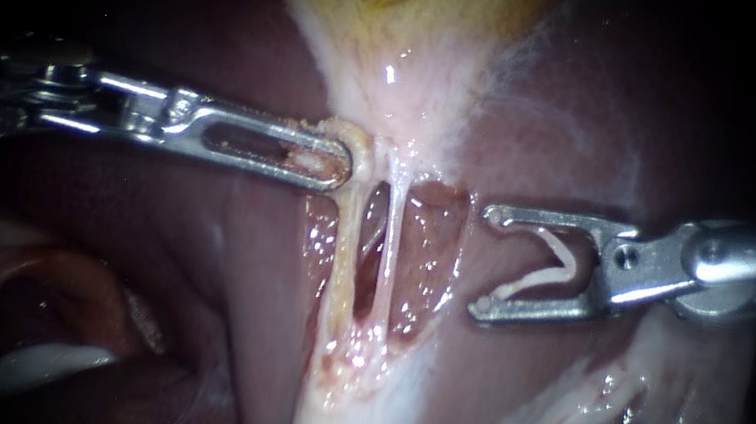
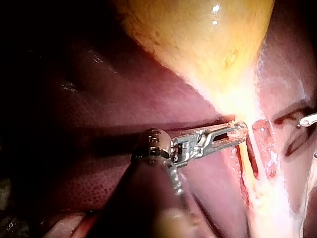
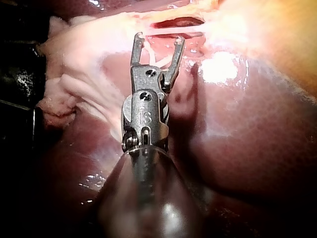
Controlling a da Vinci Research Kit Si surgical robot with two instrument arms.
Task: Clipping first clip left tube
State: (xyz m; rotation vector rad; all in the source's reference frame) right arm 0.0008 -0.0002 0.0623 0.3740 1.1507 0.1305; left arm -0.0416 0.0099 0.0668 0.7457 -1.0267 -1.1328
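The yellow gallbladder [image 1: 399, 13] narrows downward into two pale tubes. The left tube [image 1: 347, 248] and the right tube [image 1: 388, 254] run side by side over an opened window in the liver bed. My left instrument [image 1: 340, 164] comes in level from the left, jaws shut on the gallbladder's neck just above the left tube; the left wrist view shows the same hold by my left instrument [image 2: 237, 133]. My right instrument [image 1: 482, 259] stands right of both tubes, apart from them, its jaws set wide and carrying a white V-shaped clip [image 1: 557, 266]. Its tips [image 3: 159, 37] point at the tubes.
Dark red liver [image 1: 141, 235] surrounds the site. Whitish fatty tissue [image 1: 570, 405] spreads below and right of the tubes. A pale fold [image 1: 40, 361] lies at the lower left.
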